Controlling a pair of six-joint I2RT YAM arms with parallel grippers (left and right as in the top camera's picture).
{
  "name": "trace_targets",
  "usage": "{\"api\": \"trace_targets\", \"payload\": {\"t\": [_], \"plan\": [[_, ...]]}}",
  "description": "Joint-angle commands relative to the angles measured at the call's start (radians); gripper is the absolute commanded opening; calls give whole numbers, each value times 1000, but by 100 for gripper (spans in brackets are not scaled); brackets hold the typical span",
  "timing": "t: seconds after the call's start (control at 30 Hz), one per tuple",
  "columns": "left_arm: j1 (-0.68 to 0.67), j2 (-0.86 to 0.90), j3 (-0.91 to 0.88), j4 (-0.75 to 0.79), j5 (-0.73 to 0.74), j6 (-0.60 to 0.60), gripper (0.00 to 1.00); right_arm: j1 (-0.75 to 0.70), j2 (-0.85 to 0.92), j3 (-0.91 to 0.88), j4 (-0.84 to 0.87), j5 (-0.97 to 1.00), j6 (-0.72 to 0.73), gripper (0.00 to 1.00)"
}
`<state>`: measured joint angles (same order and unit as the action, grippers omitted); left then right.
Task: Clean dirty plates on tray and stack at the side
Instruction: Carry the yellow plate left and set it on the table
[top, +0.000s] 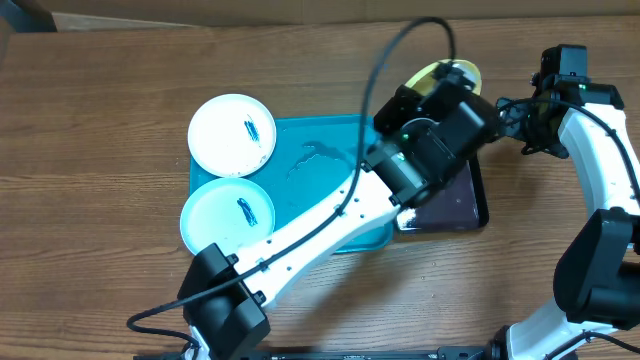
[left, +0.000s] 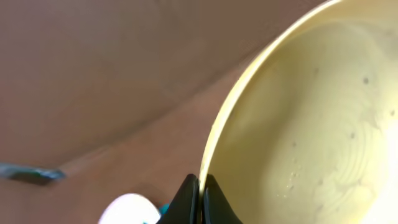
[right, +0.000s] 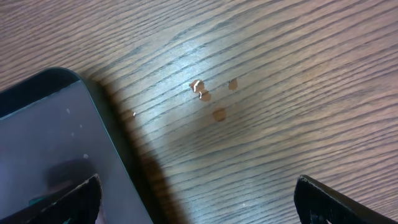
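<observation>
1. Beyond the far end of the black tray (top: 455, 205), off the turquoise tray (top: 320, 165): yellow-green plate (left: 311, 124), cream centre, faint specks, no dark smear seen.
2. Grip: left gripper (left: 200, 186) pressed together on that plate's near rim. The plate body spreads ahead and to the right of the fingertips. It is round, so there is no long axis to align.
3. Free arm: right gripper (right: 198, 193) spread wide, holding nothing, over bare wood surface (right: 280, 62) just beside the black tray's edge. Overhead, it sits right of the held plate, near it.
4. At the turquoise tray's left end: white plate (top: 225, 130) and pale blue plate (top: 222, 218), each with a dark blue smear, well apart from both grippers.
5. No brand, label or writing readable.
</observation>
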<state>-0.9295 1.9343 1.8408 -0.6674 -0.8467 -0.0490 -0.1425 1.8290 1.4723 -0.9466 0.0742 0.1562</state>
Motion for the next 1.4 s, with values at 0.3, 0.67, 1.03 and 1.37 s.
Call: {"api": "trace_targets", "payload": {"t": [0.3, 0.67, 1.03, 1.37], "plan": [[239, 8, 11, -147, 628, -364, 4, 0, 2, 15, 2, -5, 0, 100], [681, 8, 12, -248, 1365, -475, 4, 0, 2, 16, 2, -5, 0, 100], [1107, 8, 11, -487, 1191, -446, 4, 0, 2, 16, 2, -5, 0, 100], [1312, 8, 11, -569, 790, -549, 4, 0, 2, 15, 2, -5, 0, 100]]}}
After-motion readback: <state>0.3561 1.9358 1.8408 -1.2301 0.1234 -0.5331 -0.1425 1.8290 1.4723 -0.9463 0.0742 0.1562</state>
